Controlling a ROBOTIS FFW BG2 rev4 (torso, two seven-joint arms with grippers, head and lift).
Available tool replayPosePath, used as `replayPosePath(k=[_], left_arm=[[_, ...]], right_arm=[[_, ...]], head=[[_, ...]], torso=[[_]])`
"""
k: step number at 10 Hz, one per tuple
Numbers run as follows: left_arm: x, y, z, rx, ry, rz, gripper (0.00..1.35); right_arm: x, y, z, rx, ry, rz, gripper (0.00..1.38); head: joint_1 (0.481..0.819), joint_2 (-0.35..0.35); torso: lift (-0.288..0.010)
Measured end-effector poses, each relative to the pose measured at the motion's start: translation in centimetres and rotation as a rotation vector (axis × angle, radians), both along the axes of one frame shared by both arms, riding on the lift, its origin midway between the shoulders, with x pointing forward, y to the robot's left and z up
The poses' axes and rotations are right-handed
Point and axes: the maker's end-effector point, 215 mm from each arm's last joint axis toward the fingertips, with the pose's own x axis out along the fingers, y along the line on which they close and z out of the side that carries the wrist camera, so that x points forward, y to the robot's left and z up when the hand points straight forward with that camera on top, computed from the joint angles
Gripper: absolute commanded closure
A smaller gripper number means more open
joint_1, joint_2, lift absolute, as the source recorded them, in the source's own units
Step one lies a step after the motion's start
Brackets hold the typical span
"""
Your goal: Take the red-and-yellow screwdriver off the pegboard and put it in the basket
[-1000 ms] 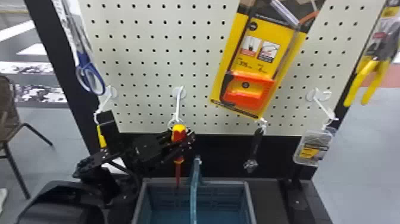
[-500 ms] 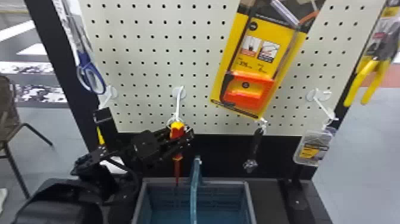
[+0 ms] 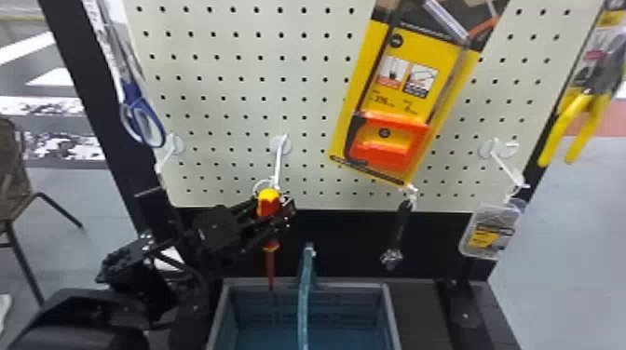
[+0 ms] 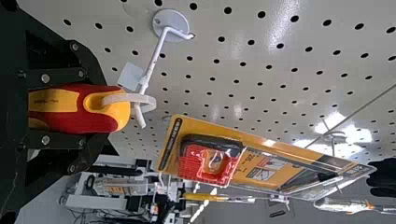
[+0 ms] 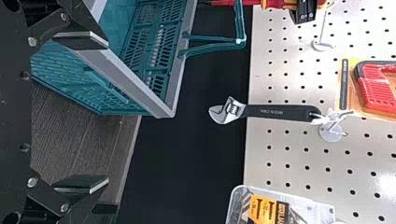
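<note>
In the head view my left gripper (image 3: 281, 215) is shut on the handle of the red-and-yellow screwdriver (image 3: 268, 201), whose shaft points down over the basket's back rim (image 3: 344, 282). The left wrist view has the gripper (image 4: 103, 109) with a finger on each side of the handle (image 4: 65, 106). A white loop through the handle's end crosses the white hook (image 4: 153, 65) near its tip; whether it still encircles it I cannot tell. My right gripper (image 5: 105, 113) stands open beside the basket wall (image 5: 122, 77), nothing between its fingers.
Right of the screwdriver hang a yellow saw package (image 3: 405, 102), an adjustable wrench (image 3: 397, 232) and a small clear box (image 3: 491, 230). Blue scissors (image 3: 142, 116) hang at left, yellow-handled pliers (image 3: 575, 121) at right. The basket's handle (image 3: 305, 288) stands up mid-basket.
The left gripper and the screwdriver have shifted together a little left and slightly upward; the handle end sits closer to the hook. The basket and other hanging items have stayed put.
</note>
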Motion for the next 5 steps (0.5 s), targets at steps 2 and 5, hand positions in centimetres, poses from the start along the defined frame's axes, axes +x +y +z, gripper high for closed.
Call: replayPosePath(k=[2,5], left_arm=[[-0.34,0.19,-0.03,-0.005,0.005,0.006,0.98],[-0.92,0.23,0.39,-0.012,0.002,0.01,0.98]], right_arm=[[-0.01,-0.01,0.0,0.0,0.0,0.0,0.27],[-0.07,-0.01,-0.06,-0.001,0.002,0.001,0.27]], head=[[0.549,0.0],[0.549,0.0]], torso=[[-0.1],[-0.1]])
